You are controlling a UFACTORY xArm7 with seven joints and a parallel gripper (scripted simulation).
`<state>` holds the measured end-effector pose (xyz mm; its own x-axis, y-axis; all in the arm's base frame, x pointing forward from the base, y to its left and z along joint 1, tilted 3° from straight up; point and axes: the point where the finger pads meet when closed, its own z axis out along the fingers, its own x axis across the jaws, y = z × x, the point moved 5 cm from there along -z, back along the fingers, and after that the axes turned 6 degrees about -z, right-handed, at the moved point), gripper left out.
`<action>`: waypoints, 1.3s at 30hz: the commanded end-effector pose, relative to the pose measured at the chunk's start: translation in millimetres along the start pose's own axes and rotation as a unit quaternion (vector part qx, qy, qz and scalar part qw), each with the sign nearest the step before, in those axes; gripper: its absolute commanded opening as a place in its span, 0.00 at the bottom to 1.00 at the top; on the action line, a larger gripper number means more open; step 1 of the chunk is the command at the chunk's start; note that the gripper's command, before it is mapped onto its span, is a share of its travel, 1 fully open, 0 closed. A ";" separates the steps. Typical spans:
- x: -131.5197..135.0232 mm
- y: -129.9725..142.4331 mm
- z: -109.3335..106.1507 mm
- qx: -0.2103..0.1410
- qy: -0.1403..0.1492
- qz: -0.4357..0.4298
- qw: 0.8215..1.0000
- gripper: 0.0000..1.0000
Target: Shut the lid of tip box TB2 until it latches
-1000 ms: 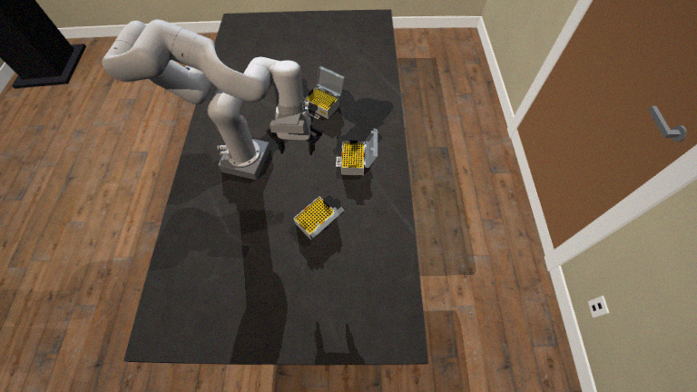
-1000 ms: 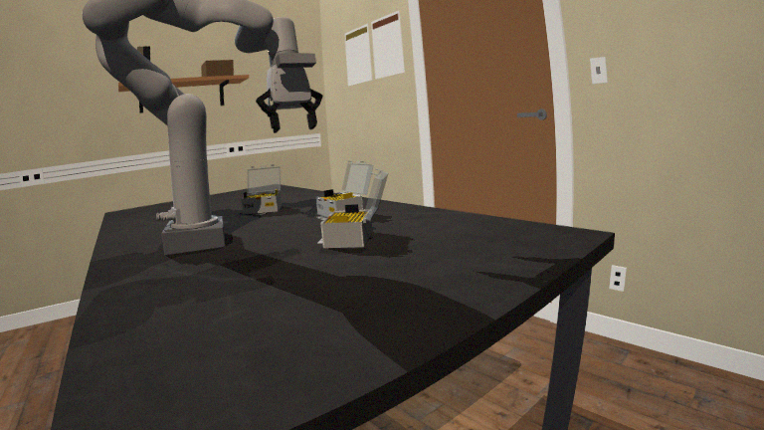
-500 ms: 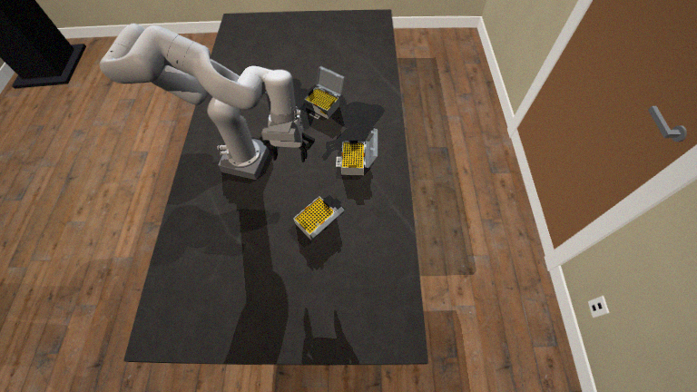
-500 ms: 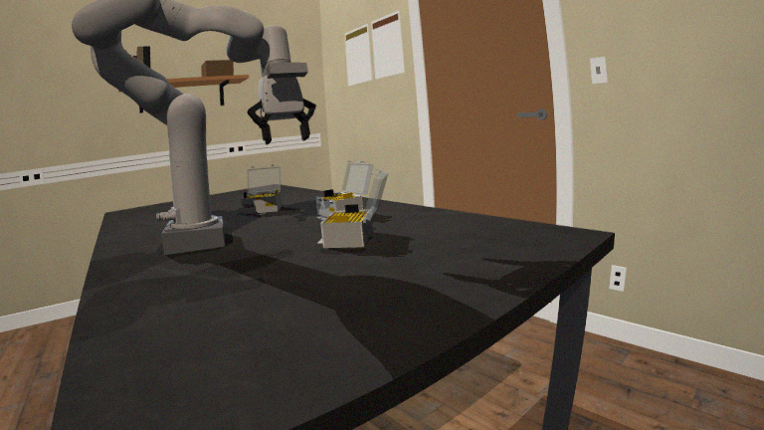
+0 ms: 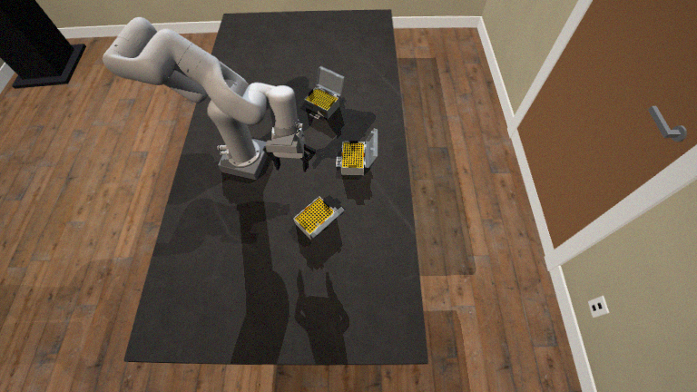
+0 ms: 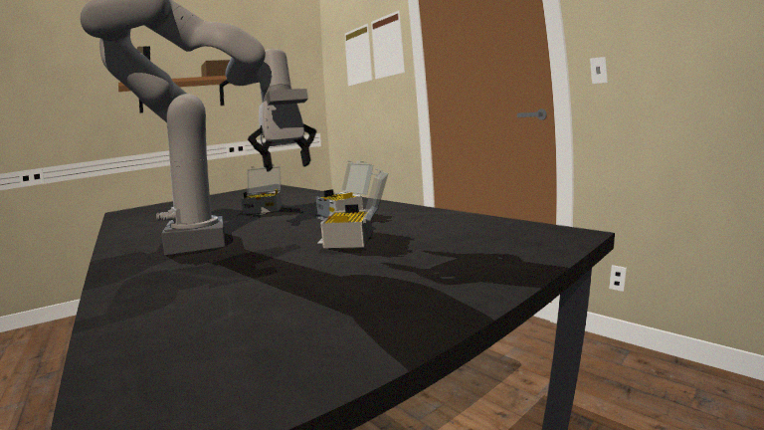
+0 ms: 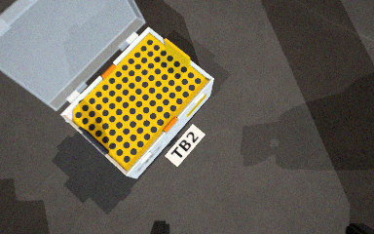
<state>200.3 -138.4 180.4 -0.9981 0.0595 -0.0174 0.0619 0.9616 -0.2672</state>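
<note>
Box (image 7: pixel 138 99) labelled TB2 stands nearest of the three boxes, lid (image 7: pixel 63 46) upright. My gripper (image 6: pixel 283 150) hangs above it, fingers wide apart, empty. Risk: the loose box could skid or tip if I press off-centre.

Yellow black-dotted tip rack (image 7: pixel 138 99), translucent grey lid (image 7: pixel 63 44)

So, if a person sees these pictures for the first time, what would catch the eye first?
Probably the three tip boxes with bright yellow racks on the dark bench, all with lids open: one at the far side, one in the middle, one nearest. Next, the pale arm, its open gripper hanging above the bench. In the wrist view, TB2 fills the picture.
</note>
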 end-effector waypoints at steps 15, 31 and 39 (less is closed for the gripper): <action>-5.8 19.0 82.4 0.001 -0.001 0.001 1.000 1.00; -6.9 30.6 126.1 0.001 -0.001 0.001 1.000 1.00; -6.9 30.6 126.1 0.001 -0.001 0.001 1.000 1.00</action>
<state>207.9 -142.2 51.7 -0.9981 0.0600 -0.0101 0.0606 0.9640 -0.2590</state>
